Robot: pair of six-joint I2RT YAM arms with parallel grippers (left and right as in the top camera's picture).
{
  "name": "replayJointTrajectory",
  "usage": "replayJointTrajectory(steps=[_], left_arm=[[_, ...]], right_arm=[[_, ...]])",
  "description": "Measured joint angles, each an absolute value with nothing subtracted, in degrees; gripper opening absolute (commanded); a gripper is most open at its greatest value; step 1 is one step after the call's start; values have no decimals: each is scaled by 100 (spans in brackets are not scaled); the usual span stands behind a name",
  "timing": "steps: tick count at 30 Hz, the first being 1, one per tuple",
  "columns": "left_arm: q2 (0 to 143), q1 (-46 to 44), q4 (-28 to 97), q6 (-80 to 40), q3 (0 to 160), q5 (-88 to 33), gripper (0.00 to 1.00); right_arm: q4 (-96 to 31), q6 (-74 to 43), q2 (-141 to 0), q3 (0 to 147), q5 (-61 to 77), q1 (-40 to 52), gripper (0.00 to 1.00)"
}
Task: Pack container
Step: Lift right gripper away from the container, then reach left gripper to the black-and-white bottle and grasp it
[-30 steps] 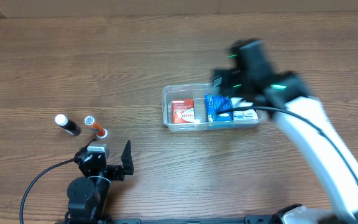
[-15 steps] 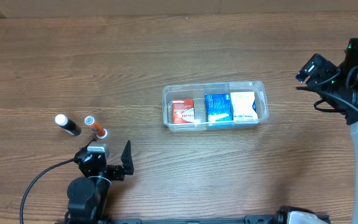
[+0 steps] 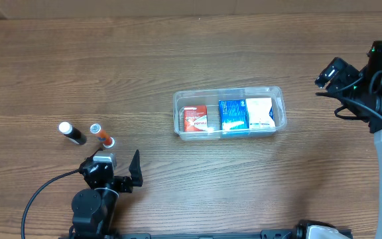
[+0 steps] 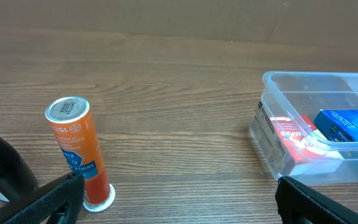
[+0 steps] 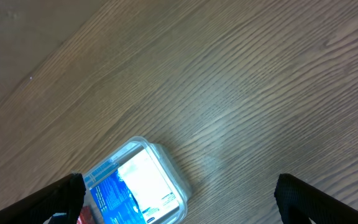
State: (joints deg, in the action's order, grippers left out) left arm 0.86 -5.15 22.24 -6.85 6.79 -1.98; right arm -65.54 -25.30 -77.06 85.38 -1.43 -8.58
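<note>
Clear plastic, the container (image 3: 229,113) sits mid-table with three boxes (image 3: 233,114) inside. The right claw (image 3: 333,72) has pulled back to the far right, spread apart and empty, so its box looks delivered. The left claw (image 3: 115,171) waits near, also apart, beside the unpacked orange tube (image 3: 101,135) and black bottle (image 3: 71,133) on the brown wood-grain table (image 3: 178,53).

One container (image 3: 201,97) — three boxes (image 3: 194,119) (image 3: 233,114) (image 3: 260,113), one orange tube (image 3: 101,135), one black bottle (image 3: 72,133).
</note>
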Motion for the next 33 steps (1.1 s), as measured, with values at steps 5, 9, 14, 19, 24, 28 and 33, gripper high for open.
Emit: replayJointTrajectory(steps=[5, 9, 14, 19, 24, 28, 33], left_arm=[[86, -515, 2224, -685, 679, -198, 100], [86, -515, 2224, -685, 679, -198, 100], [86, -515, 1286, -978, 661, -526, 100], [425, -515, 1723, -1297, 1551, -596, 100], [2543, -515, 4005, -1315, 4654, 178, 100], [4381, -515, 5118, -1302, 6582, 593, 100], [6193, -510, 5940, -860, 7966, 631, 100]], right_arm=[[-6554, -2530, -7706, 8538, -143, -860, 100], [-6554, -2530, -7706, 8538, -143, -858, 100], [-6556, -2532, -7706, 8538, -143, -858, 100], [-6556, -2528, -7706, 8538, -143, -858, 100], [-6554, -2534, -7706, 8538, -141, -858, 100], [-6554, -2545, -7706, 8534, -141, -858, 100], [-6552, -2545, -7706, 8530, -139, -858, 100]])
